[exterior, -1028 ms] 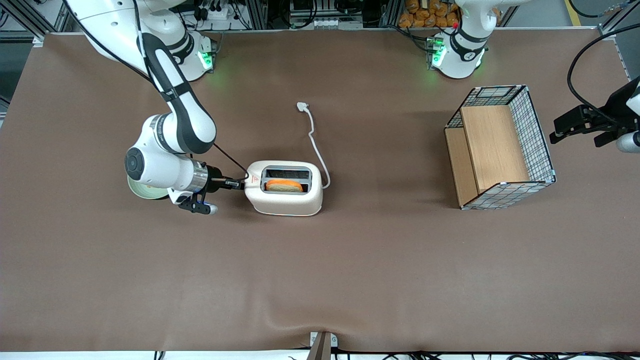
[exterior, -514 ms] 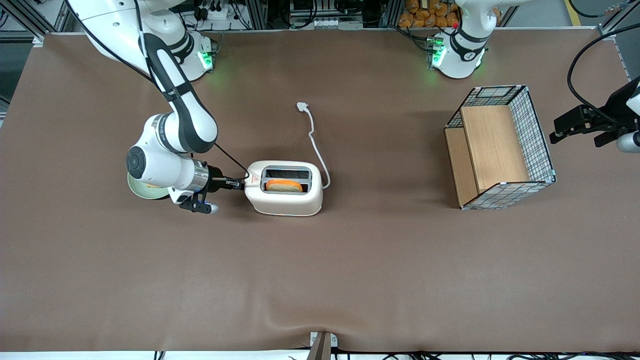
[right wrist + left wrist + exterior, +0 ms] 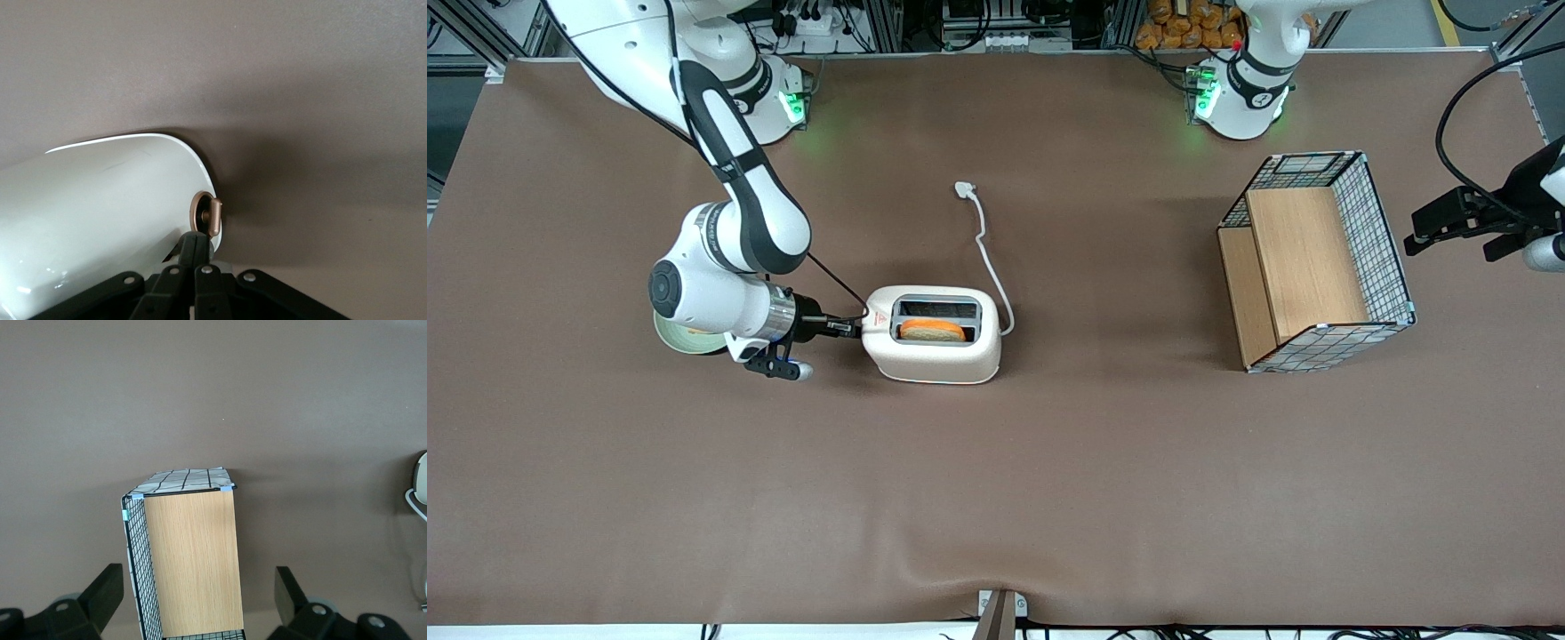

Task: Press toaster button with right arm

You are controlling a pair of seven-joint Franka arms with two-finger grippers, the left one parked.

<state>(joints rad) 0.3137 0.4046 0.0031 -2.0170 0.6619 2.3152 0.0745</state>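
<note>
The right arm (image 3: 734, 258) holds its gripper (image 3: 854, 327) pointing steeply down against the narrow end face of the toaster (image 3: 934, 357), fingers (image 3: 195, 245) pressed together and touching the casing just beside the toaster button (image 3: 207, 215). The toaster stands mid-table with a toast slice (image 3: 932, 331) in its slot; its white cord (image 3: 987, 253) trails farther from the front camera.

The whole table (image 3: 1049, 498) is covered in brown cloth, with metal framing (image 3: 996, 27) and cables seen along its edge.

place: robotics lab | evidence: brown-covered table (image 3: 1049, 498); aluminium frame rails (image 3: 889, 22); cables; mounted arm bases (image 3: 1232, 98)
</note>
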